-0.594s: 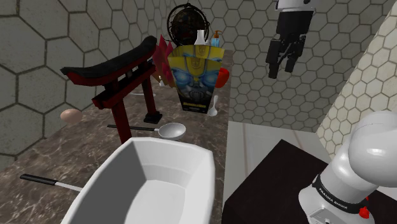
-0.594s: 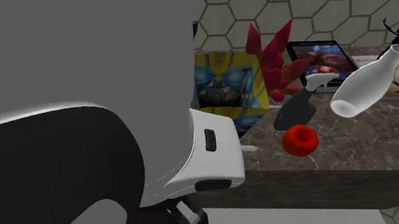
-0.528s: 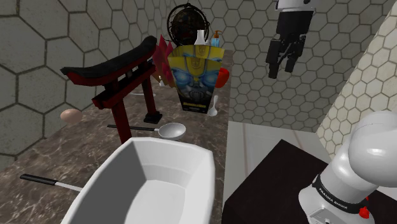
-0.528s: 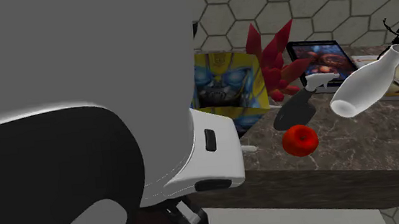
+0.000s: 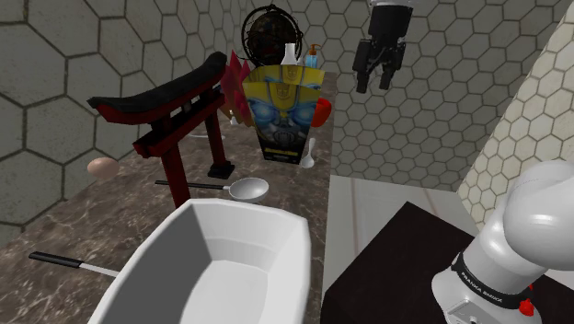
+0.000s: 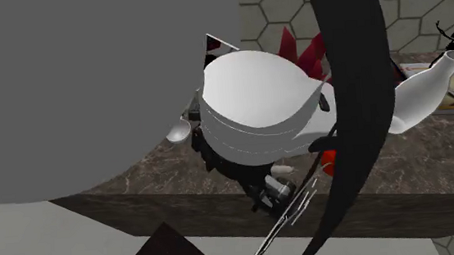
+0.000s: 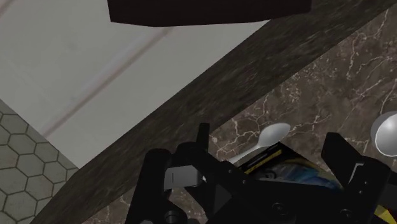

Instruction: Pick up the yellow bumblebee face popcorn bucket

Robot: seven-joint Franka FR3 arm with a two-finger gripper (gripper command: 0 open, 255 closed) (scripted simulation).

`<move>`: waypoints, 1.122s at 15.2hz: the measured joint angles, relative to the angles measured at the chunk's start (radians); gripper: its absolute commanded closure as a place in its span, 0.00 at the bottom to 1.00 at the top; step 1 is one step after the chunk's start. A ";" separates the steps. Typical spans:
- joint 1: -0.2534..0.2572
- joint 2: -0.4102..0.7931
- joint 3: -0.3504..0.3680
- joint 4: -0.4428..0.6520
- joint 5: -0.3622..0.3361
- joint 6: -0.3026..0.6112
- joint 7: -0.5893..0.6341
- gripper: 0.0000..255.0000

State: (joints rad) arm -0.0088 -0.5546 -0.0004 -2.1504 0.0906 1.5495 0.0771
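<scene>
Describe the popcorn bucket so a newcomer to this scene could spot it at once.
On the dark marbled counter along the hexagon-tiled wall, look past the red and black torii gate toward the far end. The bucket stands upright there: the one yellow box, printed with a blue robot face.

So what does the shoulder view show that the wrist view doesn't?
Extra in the shoulder view: the red and black gate, the white tub and an egg. Extra in the wrist view: no new things, just a look down past the fingers onto the bucket from above. Shared: that yellow bucket, the small white spoon beside it, the marble counter, the pale floor and the open black fingers.
</scene>
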 measured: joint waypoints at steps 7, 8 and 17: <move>-0.004 0.239 -0.067 0.212 0.052 0.063 -0.087 0.00; -0.004 0.266 -0.074 0.240 0.063 0.066 -0.098 0.00; -0.012 0.498 -0.114 0.473 0.145 0.086 -0.166 0.00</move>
State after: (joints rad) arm -0.0206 -0.0569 -0.1144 -1.6776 0.2359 1.6352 -0.0885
